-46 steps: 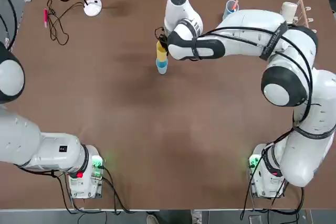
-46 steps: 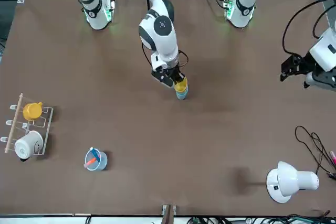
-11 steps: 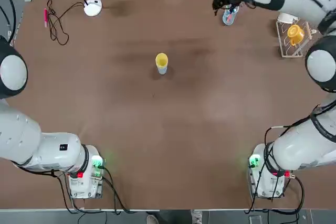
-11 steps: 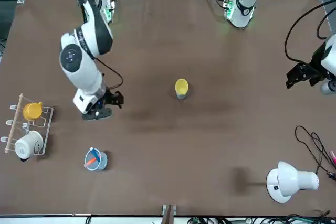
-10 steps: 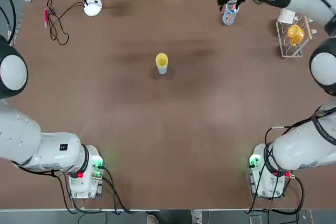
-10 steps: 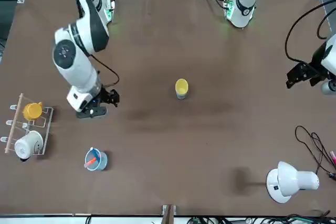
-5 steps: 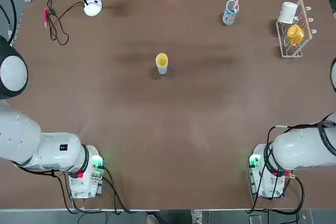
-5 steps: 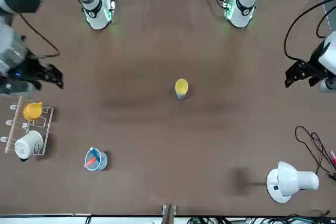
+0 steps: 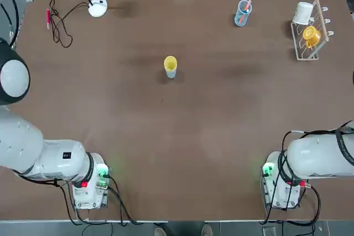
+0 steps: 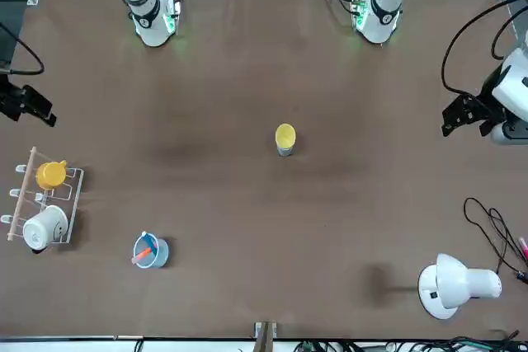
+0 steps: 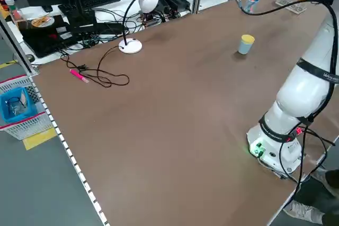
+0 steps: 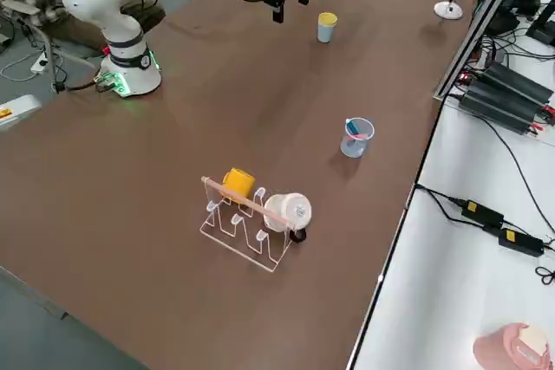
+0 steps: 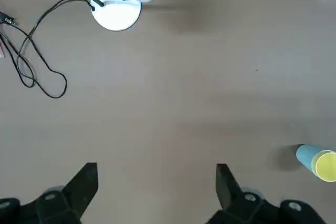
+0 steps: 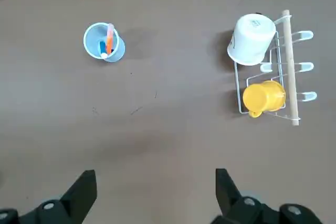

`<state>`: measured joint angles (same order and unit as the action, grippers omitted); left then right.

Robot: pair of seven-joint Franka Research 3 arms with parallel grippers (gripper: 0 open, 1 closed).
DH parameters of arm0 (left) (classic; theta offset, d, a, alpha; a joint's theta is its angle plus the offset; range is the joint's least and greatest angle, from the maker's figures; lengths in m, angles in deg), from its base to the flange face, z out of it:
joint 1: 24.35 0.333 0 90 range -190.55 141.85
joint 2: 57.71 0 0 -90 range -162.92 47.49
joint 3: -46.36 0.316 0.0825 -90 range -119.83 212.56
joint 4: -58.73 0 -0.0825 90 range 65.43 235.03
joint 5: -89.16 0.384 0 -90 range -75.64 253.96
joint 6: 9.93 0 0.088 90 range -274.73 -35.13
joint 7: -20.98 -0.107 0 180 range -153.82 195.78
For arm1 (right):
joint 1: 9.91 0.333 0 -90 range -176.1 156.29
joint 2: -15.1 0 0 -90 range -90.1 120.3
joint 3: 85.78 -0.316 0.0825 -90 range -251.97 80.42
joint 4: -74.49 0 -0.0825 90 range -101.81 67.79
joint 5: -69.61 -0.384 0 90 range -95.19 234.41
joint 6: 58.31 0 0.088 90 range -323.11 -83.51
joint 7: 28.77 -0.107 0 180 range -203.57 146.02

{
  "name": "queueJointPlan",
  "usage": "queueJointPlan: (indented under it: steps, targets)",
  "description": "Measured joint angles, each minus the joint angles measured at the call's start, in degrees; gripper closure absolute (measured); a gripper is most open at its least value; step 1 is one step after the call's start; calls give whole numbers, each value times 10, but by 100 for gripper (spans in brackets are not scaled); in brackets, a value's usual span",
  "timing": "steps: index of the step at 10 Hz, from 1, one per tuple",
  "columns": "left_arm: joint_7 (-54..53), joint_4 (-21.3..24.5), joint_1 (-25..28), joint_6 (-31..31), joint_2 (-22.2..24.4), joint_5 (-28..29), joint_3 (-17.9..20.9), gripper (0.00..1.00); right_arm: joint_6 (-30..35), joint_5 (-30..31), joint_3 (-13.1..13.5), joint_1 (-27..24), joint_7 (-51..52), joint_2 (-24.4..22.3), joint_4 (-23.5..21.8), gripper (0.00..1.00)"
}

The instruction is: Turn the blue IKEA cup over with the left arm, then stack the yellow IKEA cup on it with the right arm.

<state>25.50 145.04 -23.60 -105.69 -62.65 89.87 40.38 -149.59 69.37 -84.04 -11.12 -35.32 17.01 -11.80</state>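
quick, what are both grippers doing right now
Left gripper: open, holding nothing, off the table's left side.
Right gripper: open, holding nothing, near the mug rack.

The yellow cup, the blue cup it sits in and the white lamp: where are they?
yellow cup (image 9: 170, 62): top view, inside
blue cup (image 12: 325, 34): right side view, outer wall
white lamp (image 10: 462, 283): front view, lamp head

Cannot see the lower part of the yellow cup (image 10: 285, 135), hidden inside the blue cup (image 10: 285, 152), between the left gripper (image 13: 156, 166) and the right gripper (image 14: 156, 172). Cannot find either gripper in the top view (both past its side edges). Cannot see all of the lamp (image 13: 116, 6) beyond the left gripper, cut off by that wrist view's top edge. Cannot make out the small marking on the white mug (image 10: 46, 227), beyond the right gripper.
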Motion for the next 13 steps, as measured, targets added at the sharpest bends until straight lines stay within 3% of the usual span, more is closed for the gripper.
queueJointPlan:
  steps: [13]
  targets:
    - [-1, -5, 0, 7, 0, 0, 0, 1, -4, 9, -23, -4, -69, 0, 15, 0]
